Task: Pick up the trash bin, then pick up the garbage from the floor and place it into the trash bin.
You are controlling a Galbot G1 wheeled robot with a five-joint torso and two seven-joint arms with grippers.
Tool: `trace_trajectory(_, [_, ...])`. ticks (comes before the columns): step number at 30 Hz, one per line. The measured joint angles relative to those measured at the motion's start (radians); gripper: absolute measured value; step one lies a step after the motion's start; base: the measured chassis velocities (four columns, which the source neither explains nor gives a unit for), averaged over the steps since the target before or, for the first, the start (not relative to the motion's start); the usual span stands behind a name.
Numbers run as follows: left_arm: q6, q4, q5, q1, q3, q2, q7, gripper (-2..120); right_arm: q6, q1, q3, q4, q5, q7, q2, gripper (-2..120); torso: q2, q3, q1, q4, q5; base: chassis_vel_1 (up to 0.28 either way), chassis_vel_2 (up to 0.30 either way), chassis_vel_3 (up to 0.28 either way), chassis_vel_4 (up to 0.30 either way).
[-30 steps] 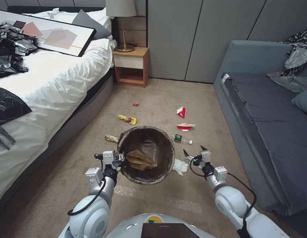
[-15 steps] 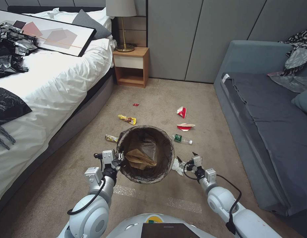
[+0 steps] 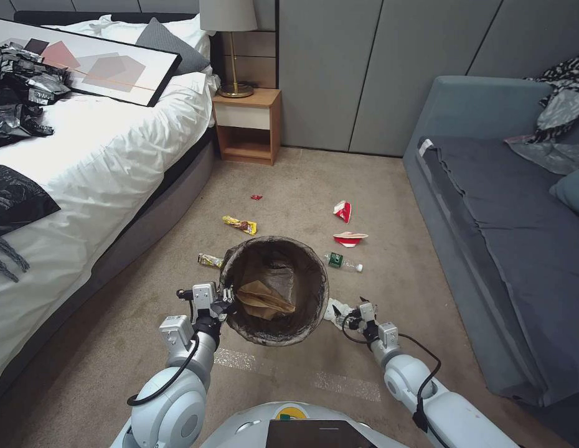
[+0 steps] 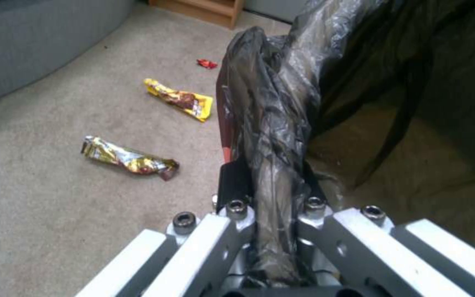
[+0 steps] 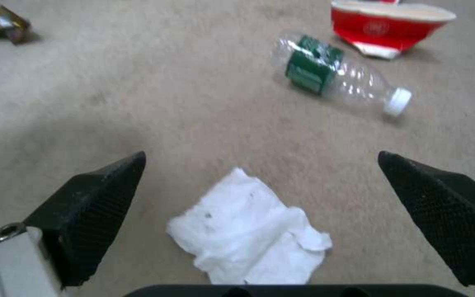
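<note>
Moved: right gripper point(image 3: 348, 304) has dropped in toward the tissue point(image 5: 248, 233), fingers spread wide.
Bin: trash bin point(image 3: 276, 290) hangs off the floor, left gripper point(image 4: 273, 194) clenched on its lined rim.
Tissue: on carpet beside bin; light, soft, crushable; pinch its bunched middle.

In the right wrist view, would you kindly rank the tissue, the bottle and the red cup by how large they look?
1. Crumpled white tissue, looks largest, though it lies nearest the camera, between the open fingers.
2. Clear green-labelled bottle.
3. Crushed red cup, close to the bottle in apparent size, farthest away and cut by the picture's edge, so unsure.
</note>
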State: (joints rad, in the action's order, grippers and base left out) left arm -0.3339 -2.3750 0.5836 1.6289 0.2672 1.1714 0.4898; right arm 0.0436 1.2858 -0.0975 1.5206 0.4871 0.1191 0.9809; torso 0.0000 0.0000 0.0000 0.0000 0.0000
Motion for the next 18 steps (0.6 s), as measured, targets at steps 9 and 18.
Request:
trace_trajectory(9, [0.000, 0.000, -0.001, 0.001, -0.002, 0.002, -0.001, 2, 0.013, -0.027, 0.016, -0.068, -0.002, -0.018, 0.013, 100, 0.000, 0.000, 0.000, -0.0001, 0.0000, 0.000, 0.000, 0.000, 0.000])
trace_trajectory(18, [0.001, -0.004, -0.004, 0.004, -0.001, 0.000, -0.001, 2, 0.014, -0.064, 0.050, -0.127, -0.008, -0.030, 0.042, 100, 0.000, 0.000, 0.000, 0.0000, 0.0000, 0.000, 0.000, 0.000, 0.000])
